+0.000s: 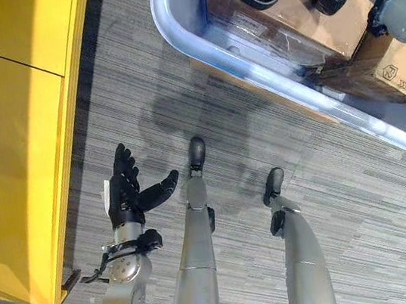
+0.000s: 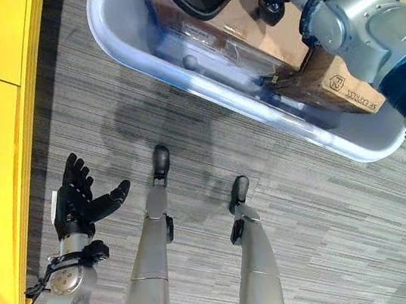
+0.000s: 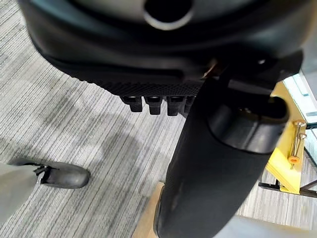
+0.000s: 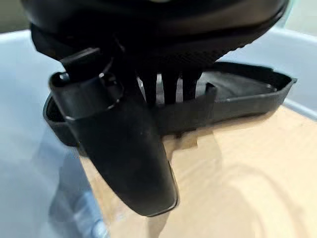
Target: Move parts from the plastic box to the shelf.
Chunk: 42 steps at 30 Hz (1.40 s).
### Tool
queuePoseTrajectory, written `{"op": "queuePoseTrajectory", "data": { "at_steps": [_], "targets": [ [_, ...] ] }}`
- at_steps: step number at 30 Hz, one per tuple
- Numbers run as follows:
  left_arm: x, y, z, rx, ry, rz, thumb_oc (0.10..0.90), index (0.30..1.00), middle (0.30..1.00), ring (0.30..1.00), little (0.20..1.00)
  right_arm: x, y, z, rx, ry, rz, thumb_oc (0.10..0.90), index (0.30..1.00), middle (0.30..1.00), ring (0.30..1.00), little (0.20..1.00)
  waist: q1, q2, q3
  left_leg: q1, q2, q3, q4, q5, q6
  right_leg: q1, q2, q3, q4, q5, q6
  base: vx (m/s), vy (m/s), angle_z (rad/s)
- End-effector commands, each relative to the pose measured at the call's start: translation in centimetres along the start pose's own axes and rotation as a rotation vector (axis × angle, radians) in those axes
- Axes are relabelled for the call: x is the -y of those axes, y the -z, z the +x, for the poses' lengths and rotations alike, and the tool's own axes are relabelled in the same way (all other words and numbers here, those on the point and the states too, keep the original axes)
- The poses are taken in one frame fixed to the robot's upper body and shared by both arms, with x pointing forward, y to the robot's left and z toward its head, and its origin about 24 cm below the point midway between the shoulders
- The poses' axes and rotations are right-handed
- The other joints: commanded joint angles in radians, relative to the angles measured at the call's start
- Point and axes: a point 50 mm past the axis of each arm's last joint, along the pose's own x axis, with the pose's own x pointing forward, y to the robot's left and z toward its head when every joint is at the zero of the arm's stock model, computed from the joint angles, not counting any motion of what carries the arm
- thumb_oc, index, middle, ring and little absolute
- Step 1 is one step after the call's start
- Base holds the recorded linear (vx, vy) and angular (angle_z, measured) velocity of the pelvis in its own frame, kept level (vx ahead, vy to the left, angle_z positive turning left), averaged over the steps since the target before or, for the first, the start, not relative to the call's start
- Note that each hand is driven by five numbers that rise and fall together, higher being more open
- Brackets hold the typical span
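Reaching into the plastic box [image 1: 194,42], right hand [image 4: 163,64] starts to close around the black part's [image 4: 237,96] thin rim; may slip out. Left hand [image 1: 126,190] spread, empty, beside yellow shelf [image 1: 17,134].

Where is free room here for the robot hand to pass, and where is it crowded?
Free: the grey carpet between the yellow shelf and the plastic box, where the open left robot hand hovers. Crowded: inside the box, with cardboard boxes, a black part and the right robot hand.
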Motion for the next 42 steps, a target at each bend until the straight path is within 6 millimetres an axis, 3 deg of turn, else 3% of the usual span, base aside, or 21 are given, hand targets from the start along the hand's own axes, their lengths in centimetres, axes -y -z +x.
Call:
{"op": "queuePoseTrajectory", "data": {
  "at_steps": [1, 7, 8, 15, 19, 20, 27, 32, 38, 42],
  "targets": [
    [-0.1, -3.6, 0.8, 0.188, -0.003, -0.061, 0.900, 1.000, 1.000, 1.000, 1.000, -2.4, -0.5, -0.5, 0.027, -0.135, -0.068, 0.400, 0.300, 0.300, 0.300, 0.300, 0.029, -0.006, 0.005, 0.003, 0.038, -0.029, 0.131, -0.136, -0.027, 0.409, 0.021, -0.020, -0.307, 0.037, 0.021, 0.00, 0.000, 0.00],
    [0.0, -3.4, 0.8, 0.178, 0.001, -0.053, 0.900, 1.000, 1.000, 1.000, 1.000, -2.1, -2.5, -1.5, 0.117, -0.067, 0.064, 0.400, 0.300, 0.300, 0.300, 0.300, 0.027, -0.023, 0.005, 0.077, 0.046, -0.032, 0.085, -0.113, -0.023, 0.472, 0.028, -0.021, -0.342, 0.050, 0.022, -0.02, 0.006, 0.06],
    [-0.3, -3.1, 0.7, 0.162, 0.000, -0.041, 0.900, 1.000, 1.000, 1.000, 1.000, -2.2, -3.6, -2.2, 0.174, -0.067, 0.099, 0.400, 0.300, 0.300, 0.300, 0.300, 0.026, -0.033, 0.005, 0.116, 0.051, -0.030, 0.077, -0.115, -0.024, 0.505, 0.029, -0.021, -0.352, 0.051, 0.022, -0.04, 0.002, -0.03],
    [-0.9, -2.8, 0.3, 0.137, 0.022, -0.011, 0.900, 1.000, 1.000, 1.000, 1.000, -2.3, -4.6, -4.8, 0.257, -0.073, 0.186, 0.400, 0.300, 0.300, 0.300, 0.300, 0.037, -0.065, -0.014, 0.248, 0.065, -0.016, 0.048, -0.108, -0.024, 0.631, 0.035, -0.028, -0.396, 0.066, 0.024, -0.01, 0.002, -0.01],
    [-1.4, -2.2, -0.1, 0.099, 0.041, 0.019, 0.900, 1.000, 1.000, 1.000, 1.000, -2.7, -4.7, -7.3, 0.291, -0.098, 0.239, 0.400, 0.300, 0.300, 0.300, 0.300, 0.023, -0.088, -0.099, 0.346, 0.080, -0.007, 0.020, -0.110, -0.026, 0.718, 0.035, -0.033, -0.434, 0.079, 0.028, 0.05, -0.007, -0.22],
    [-1.4, -2.2, -0.1, 0.097, 0.043, 0.021, 0.900, 1.000, 1.000, 1.000, 1.000, -2.7, -4.7, -7.4, 0.290, -0.100, 0.242, 0.400, 0.300, 0.300, 0.300, 0.300, 0.025, -0.090, -0.098, 0.349, 0.080, -0.006, 0.018, -0.110, -0.026, 0.722, 0.035, -0.034, -0.437, 0.081, 0.028, 0.04, -0.017, -0.12],
    [-2.8, -2.6, -0.5, 0.103, 0.078, 0.112, 0.900, 1.000, 1.000, 1.000, 1.000, -1.0, -3.8, -9.9, 0.315, -0.092, 0.246, 0.400, 0.300, 0.300, 0.300, 0.300, 0.005, -0.116, -0.241, 0.504, 0.111, 0.027, -0.043, -0.110, -0.027, 0.835, 0.023, -0.024, -0.491, 0.122, 0.045, 0.06, -0.007, -0.09],
    [-3.3, -3.6, -0.4, 0.145, 0.100, 0.205, 0.900, 1.000, 1.000, 1.000, 1.000, 0.1, -2.7, -10.3, 0.299, -0.074, 0.253, 0.400, 0.300, 0.300, 0.300, 0.300, -0.008, -0.115, -0.309, 0.570, 0.122, 0.047, -0.092, -0.098, -0.030, 0.864, 0.012, -0.009, -0.512, 0.149, 0.053, 0.03, 0.009, -0.10],
    [-3.4, -6.6, 0.4, 0.301, 0.134, 0.405, 0.900, 1.000, 1.000, 1.000, 1.000, 1.4, -1.7, -10.2, 0.283, -0.038, 0.308, 0.400, 0.300, 0.300, 0.300, 0.300, -0.034, -0.112, -0.408, 0.677, 0.149, 0.087, -0.182, -0.076, -0.042, 0.897, 0.010, 0.022, -0.537, 0.163, 0.061, 0.05, -0.007, -0.11],
    [-3.1, -8.0, 0.7, 0.393, 0.127, 0.510, 0.900, 1.000, 1.000, 1.000, 1.000, 1.4, -1.5, -10.1, 0.276, -0.029, 0.323, 0.400, 0.300, 0.300, 0.300, 0.300, -0.043, -0.107, -0.437, 0.708, 0.159, 0.099, -0.210, -0.070, -0.047, 0.905, 0.013, 0.033, -0.540, 0.154, 0.061, 0.03, -0.017, -0.15]
  ]
}}
